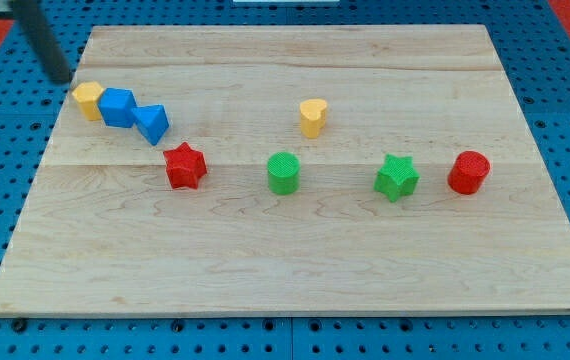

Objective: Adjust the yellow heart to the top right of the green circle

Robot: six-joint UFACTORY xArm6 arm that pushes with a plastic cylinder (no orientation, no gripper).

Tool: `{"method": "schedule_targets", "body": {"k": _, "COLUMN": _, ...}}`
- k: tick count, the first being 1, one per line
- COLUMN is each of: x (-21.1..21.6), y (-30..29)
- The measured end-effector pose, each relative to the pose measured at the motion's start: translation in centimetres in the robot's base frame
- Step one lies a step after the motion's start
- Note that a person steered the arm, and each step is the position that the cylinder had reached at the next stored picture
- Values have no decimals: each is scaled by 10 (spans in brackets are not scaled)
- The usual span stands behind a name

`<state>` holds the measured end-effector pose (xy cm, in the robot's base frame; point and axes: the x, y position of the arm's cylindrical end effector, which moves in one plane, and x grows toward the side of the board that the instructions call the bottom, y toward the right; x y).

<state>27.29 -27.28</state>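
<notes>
Above-right of the green circle (283,172) sits the yellow heart (312,117); my tip (59,78), handless, is far left.

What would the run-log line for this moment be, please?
tip: top left, beside yellow block | yellow heart: up-right of green circle, apart

My tip (58,78) is hanging off the board's upper-left edge, just beside the yellow hexagon (88,100), which is crowding against the blue cube (117,107) and blue triangle (152,123). The red star (185,166) is sitting just below them, closing that corner. Open wood is lying between that cluster and the yellow heart (312,117), and a narrow gap is separating the heart from the green circle (283,172). The green star (396,177) and red cylinder (469,172) are standing near each other at the view's right.
</notes>
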Motion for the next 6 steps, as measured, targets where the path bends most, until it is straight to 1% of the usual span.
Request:
{"method": "schedule_targets", "body": {"k": 1, "x": -33, "y": 107}}
{"method": "schedule_targets", "body": {"k": 2, "x": -23, "y": 237}}
{"method": "schedule_targets", "body": {"k": 3, "x": 42, "y": 291}}
{"method": "schedule_targets", "body": {"k": 4, "x": 71, "y": 349}}
{"method": "schedule_targets", "body": {"k": 5, "x": 110, "y": 356}}
{"method": "schedule_targets", "body": {"k": 6, "x": 130, "y": 254}}
